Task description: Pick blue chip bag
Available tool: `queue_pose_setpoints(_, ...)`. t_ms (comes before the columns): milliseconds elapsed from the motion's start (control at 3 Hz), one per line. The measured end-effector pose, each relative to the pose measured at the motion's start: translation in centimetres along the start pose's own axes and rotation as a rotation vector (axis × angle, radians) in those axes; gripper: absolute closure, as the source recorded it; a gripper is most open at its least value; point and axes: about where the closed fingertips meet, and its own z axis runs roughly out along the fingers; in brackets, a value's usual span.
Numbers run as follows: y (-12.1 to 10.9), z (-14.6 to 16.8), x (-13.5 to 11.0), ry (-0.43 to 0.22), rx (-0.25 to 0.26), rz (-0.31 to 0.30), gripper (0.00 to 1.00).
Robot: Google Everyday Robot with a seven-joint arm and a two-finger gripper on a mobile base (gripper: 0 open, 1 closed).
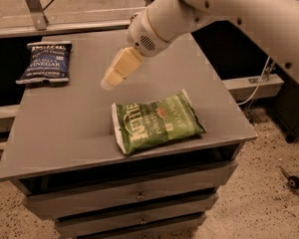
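Note:
The blue chip bag (pixel 45 62) lies flat at the table's far left corner, dark navy with white "VINEGAR" lettering. My gripper (pixel 111 80), cream-coloured, hangs above the grey table (pixel 60 133) near its middle. It is to the right of the blue bag, apart from it, and just beyond the green bag. It holds nothing that I can see.
A larger green Kettle chip bag (pixel 157 121) lies at the table's front right, close below the gripper. My white arm (pixel 189 14) reaches in from the upper right across the table's far edge. Drawers (pixel 134 195) sit under the tabletop.

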Motion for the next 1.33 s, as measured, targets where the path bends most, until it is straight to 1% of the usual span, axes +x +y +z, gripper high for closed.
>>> queue_pose_setpoints(333,-0.9,4.2,-2.5,-0.072,-0.004,0.02,0.0)
queue_pose_setpoints(667,-1.0,8.9,-5.2,-0.144,-0.01,0.049,0.0)
queue_pose_setpoints(1000,-0.7,14.6,-8.1,-0.234,-0.006,0.064,0.0)
queue_pose_setpoints(1333,-1.1,17.4,-9.7,-0.281,0.012,0.069,0.0)
